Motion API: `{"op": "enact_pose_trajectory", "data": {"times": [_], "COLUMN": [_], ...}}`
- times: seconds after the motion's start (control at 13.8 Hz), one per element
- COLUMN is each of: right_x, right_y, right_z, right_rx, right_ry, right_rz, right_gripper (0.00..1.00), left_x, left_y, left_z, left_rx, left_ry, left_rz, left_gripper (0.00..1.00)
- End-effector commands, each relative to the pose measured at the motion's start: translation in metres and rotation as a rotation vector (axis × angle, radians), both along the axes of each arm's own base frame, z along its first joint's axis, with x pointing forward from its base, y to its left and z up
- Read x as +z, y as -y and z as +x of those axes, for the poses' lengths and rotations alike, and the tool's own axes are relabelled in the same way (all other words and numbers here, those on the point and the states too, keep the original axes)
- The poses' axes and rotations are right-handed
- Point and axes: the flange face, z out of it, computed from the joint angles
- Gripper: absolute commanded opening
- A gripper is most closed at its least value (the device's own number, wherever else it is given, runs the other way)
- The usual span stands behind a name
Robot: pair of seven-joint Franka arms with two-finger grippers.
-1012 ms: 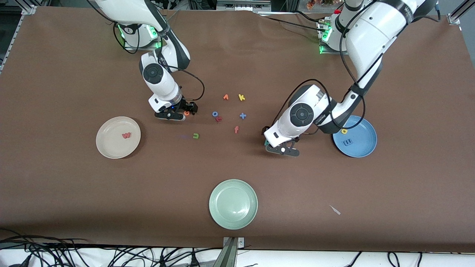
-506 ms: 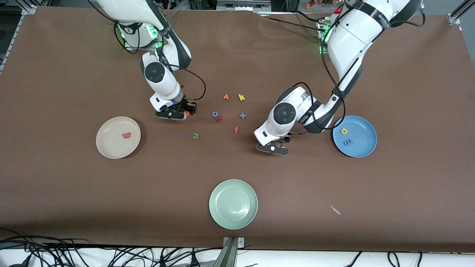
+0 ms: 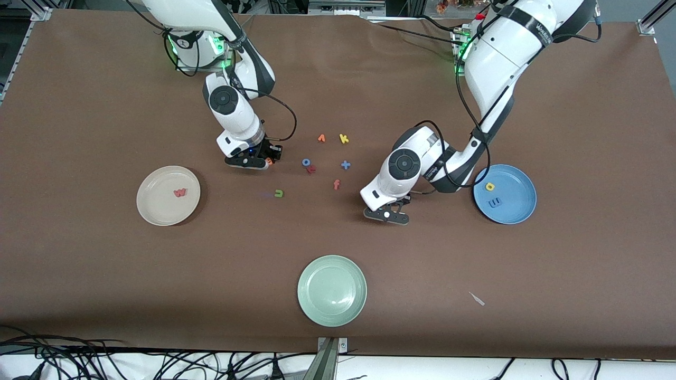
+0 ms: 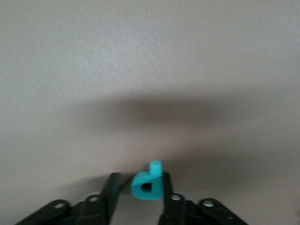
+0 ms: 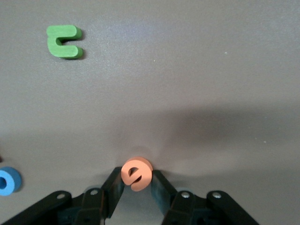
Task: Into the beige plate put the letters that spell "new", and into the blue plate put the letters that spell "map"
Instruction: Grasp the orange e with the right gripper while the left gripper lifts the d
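A matte brown cloth [image 3: 105, 274] covers the table, faintly creased near the arms' bases. The left gripper [image 4: 139, 197] is down at the cloth between the loose letters and the blue plate [image 3: 520, 210], its black fingers closing around a small teal "p" [image 4: 147, 183] of soft, thick-cut foam with a square hole; bare cloth lies open all around it. The right gripper [image 5: 136, 187] is low at the cloth on the right arm's side of the letter cluster, pressed against the sides of a round orange "e" [image 5: 137, 173]. A chunky green "n" [image 5: 64, 41] lies flat with rounded corners, well apart from the gripper, and a blue ring-shaped "o" [image 5: 8, 180] sits near one edge of the right wrist view. The glossy, shallow blue plate holds a yellow "a" [image 3: 490, 186] and a blue "m" [image 3: 495, 202], close together but apart. The glossy beige plate [image 3: 153, 211] holds a red-pink "w" [image 3: 180, 192] near its middle. A pale green plate [image 3: 331, 290] sits nearest the front camera, with wide bare cloth on all sides.
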Motion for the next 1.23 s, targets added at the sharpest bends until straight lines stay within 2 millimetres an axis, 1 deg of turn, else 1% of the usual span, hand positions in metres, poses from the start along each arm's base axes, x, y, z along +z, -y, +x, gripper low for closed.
{"op": "enact_pose_trajectory", "data": {"times": [0.0,0.14,0.22,0.29,0.36,0.51,0.65,0.8,0.87,0.94,1.01,1.08,1.16], "right_x": [-0.011,-0.004,-0.003,0.002,0.008,0.018,0.023,0.031,0.037,0.043,0.049,0.057,0.063], "right_y": [-0.005,-0.004,-0.002,0.000,-0.001,0.000,-0.001,0.007,0.013,0.022,0.036,0.055,0.071], "right_z": [-0.004,0.002,0.004,0.010,0.013,0.025,0.033,0.045,0.056,0.066,0.078,0.091,0.099], "right_rx": [-0.012,-0.012,-0.015,-0.021,-0.021,-0.029,-0.030,-0.029,-0.031,-0.014,0.004,0.033,0.067], "right_ry": [-0.007,0.001,-0.007,-0.009,-0.019,-0.044,-0.058,-0.072,-0.082,-0.092,-0.107,-0.123,-0.140], "right_rz": [-0.002,0.003,-0.001,-0.002,-0.005,-0.014,-0.019,-0.037,-0.047,-0.056,-0.070,-0.082,-0.089], "right_gripper": [0.13,0.10,0.10,0.10,0.10,0.10,0.10,0.10,0.10,0.10,0.10,0.10,0.10], "left_x": [0.002,0.018,0.032,0.050,0.066,0.085,0.104,0.106,0.100,0.098,0.088,0.076,0.070], "left_y": [0.003,-0.015,-0.032,-0.049,-0.070,-0.122,-0.164,-0.218,-0.254,-0.286,-0.307,-0.322,-0.327], "left_z": [0.007,0.019,0.027,0.033,0.040,0.050,0.054,0.060,0.063,0.067,0.062,0.053,0.044], "left_rx": [-0.003,0.017,0.014,-0.030,-0.071,-0.125,-0.176,-0.212,-0.222,-0.243,-0.277,-0.273,-0.271], "left_ry": [0.014,0.025,0.021,0.010,-0.012,-0.085,-0.148,-0.198,-0.221,-0.235,-0.262,-0.295,-0.311], "left_rz": [-0.006,0.013,0.044,0.075,0.098,0.147,0.176,0.171,0.151,0.124,0.104,0.097,0.099], "left_gripper": [0.02,0.01,0.01,0.01,0.02,0.02,0.04,0.05,0.09,0.09,0.10,0.14,0.40]}}
